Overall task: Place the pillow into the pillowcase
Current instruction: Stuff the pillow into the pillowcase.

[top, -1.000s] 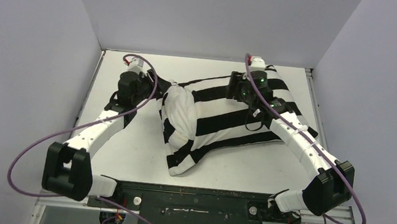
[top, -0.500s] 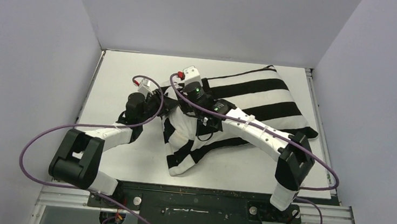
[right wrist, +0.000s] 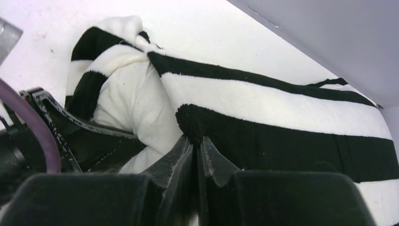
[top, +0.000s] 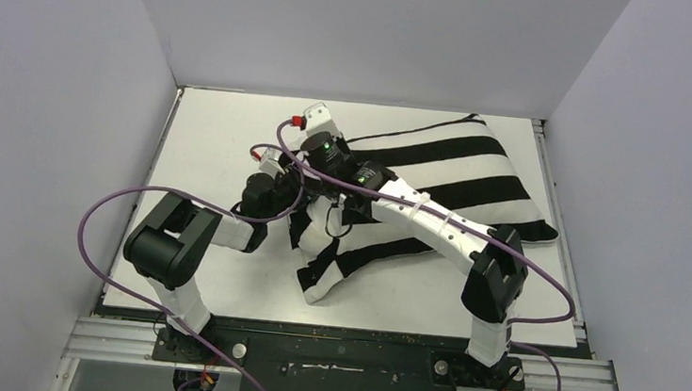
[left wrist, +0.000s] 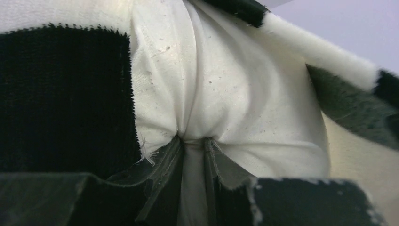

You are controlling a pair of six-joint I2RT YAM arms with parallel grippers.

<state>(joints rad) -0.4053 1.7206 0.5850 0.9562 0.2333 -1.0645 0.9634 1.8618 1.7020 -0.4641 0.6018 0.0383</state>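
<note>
1. Across the table [top: 226, 119], from its middle toward the far right corner, the pillowcase [top: 462, 177] is laid, plump and filled out. Its open end is turned toward the left.
2. The pillow [left wrist: 226, 94] is seen bulging out of that open end as off-white fabric, and the rest of it is covered by the black and white stripes.
3. The left arm is folded sharply. Its elbow is raised close to the near left corner, and its forearm is pointed rightward, low, at the opening.
4. The left gripper [left wrist: 193, 140] is closed on the pillow, with a fold of the white fabric pinched between its fingers and striped cloth just beside.
5. The right arm is stood up from its base to an elbow near the near right corner. From there the forearm is stretched diagonally over the pillowcase toward the table's middle.
6. The right gripper [right wrist: 195, 137] is clamped on the pillowcase's edge at a black stripe, just beside the exposed pillow.
7. Both wrists are found close together at the opening, with purple cables [top: 125, 197] looped about the arms.
</note>
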